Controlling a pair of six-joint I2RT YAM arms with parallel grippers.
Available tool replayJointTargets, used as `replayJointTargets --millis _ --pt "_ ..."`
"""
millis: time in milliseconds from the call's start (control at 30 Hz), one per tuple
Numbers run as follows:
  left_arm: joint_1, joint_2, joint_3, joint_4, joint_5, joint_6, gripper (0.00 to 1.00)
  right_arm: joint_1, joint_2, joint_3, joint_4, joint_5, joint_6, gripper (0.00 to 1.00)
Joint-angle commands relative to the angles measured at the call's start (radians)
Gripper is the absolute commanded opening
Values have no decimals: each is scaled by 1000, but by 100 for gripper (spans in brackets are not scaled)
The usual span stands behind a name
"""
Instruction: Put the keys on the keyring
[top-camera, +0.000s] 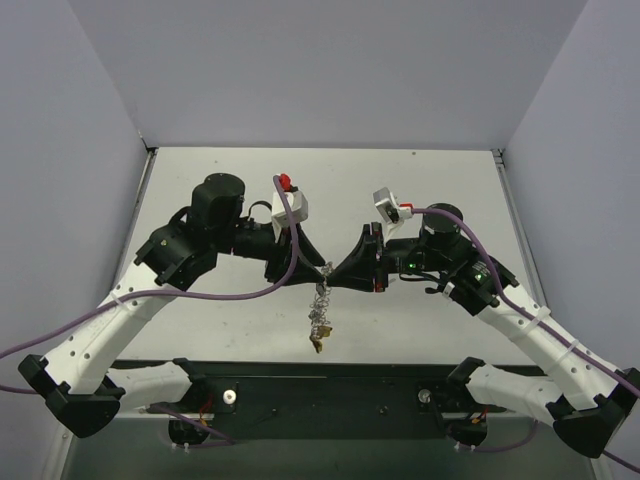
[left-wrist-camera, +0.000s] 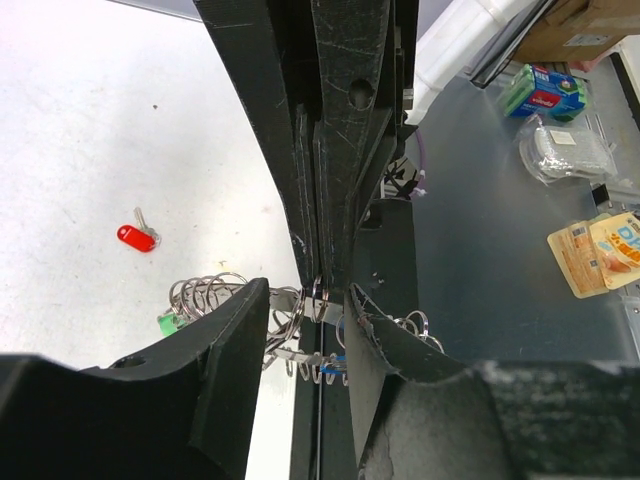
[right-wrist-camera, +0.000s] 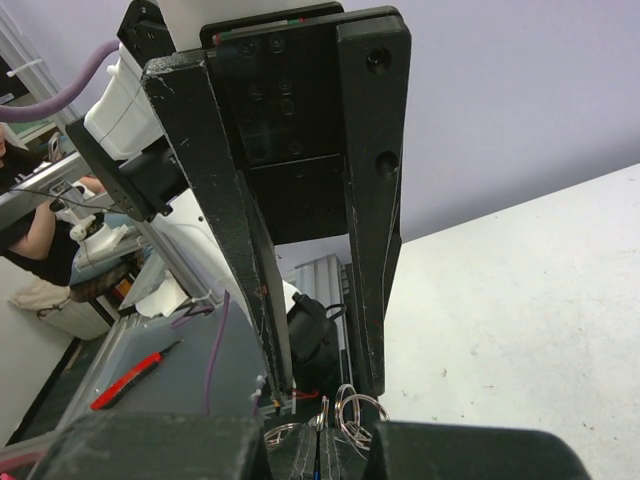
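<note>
The keyring (top-camera: 320, 305) is pinched aloft for threading by the closed right hand (top-camera: 336, 274); whether the straddling left hand (top-camera: 319, 268) grips it cannot be told.

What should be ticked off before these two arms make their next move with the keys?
1. Right fingers pinched shut on the keyring: ok.
2. Left fingers apart, straddling the pinch point: ok.
3. Red key on the keyring: not ok, it lies loose on the table.
4. Green key threaded on: cannot tell, partly hidden.
5. Keyring hanging free of the arms' cables: ok.
</note>
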Motion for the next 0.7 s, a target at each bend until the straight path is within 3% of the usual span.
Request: replayJointTargets --millis 0,167,533,667 --pt "-4 -6 47 16 12 12 43 -3 -11 51 63 -26 -13 0" --pt "-4 4 50 9 24 14 38 -3 -12 50 63 -23 -13 0" --pt "-18 21 56 -25 40 29 38 -3 -9 48 65 -11 -11 0" --pt "-24 22 57 -36 37 38 28 -3 -12 44 65 -6 -11 0"
